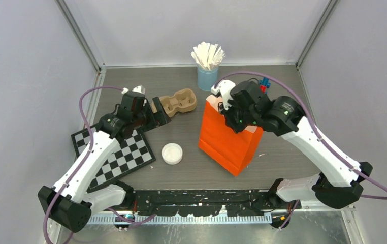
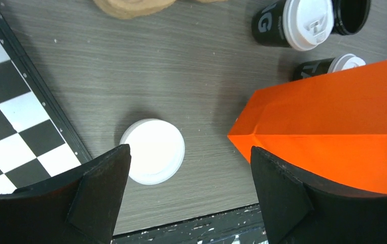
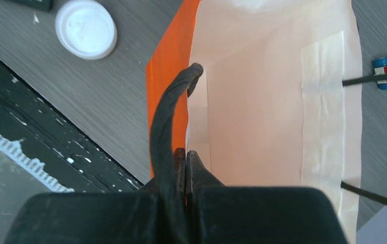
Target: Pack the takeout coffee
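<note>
- The right tool (image 3: pixel 186 157) is clenched on the rim of the orange paper bag (image 3: pixel 262 101), right beside its black cord handle (image 3: pixel 167 117). The bag's mouth is open.
- The left tool (image 2: pixel 190 152) hangs released above the desk (image 2: pixel 181 76), with its fingers spread high above a loose white lid (image 2: pixel 153 151) on the desk.
- Two lidded black cups (image 2: pixel 288 23) and one unlidded cup (image 2: pixel 351 14) sit on the desk beside the bag, outside it.
- A cardboard cup carrier (image 1: pixel 179 101) lies near the left tool.
</note>
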Controlling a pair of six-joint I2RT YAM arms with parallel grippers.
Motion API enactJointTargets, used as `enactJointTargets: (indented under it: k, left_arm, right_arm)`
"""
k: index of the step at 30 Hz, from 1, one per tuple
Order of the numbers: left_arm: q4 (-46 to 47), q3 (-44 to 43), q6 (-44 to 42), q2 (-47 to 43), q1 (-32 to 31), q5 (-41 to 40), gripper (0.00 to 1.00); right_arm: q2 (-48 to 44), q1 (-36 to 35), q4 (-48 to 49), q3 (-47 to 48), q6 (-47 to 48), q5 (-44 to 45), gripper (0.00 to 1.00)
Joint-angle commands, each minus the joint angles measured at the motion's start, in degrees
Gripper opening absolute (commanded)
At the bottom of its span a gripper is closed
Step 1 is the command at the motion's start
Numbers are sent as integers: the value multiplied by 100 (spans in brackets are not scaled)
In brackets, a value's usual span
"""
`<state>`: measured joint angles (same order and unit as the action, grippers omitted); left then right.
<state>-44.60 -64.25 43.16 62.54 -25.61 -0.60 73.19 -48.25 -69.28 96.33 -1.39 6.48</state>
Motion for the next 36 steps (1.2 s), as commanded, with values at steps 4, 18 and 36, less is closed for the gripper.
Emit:
enactJointTargets:
  k: [4, 18, 36]
  left_arm:
    - [4, 381, 255, 221, 142, 763, 86]
    - [-138, 173, -236, 167, 155, 1172, 88]
    - [-365, -193, -472, 200, 161, 1039, 91]
  right_arm:
    - [-45, -468, 1065, -798, 608, 404, 1]
    - [-69, -1041, 1689, -1264, 17, 739, 2]
    - [144, -1053, 1168, -615, -1044, 696, 35]
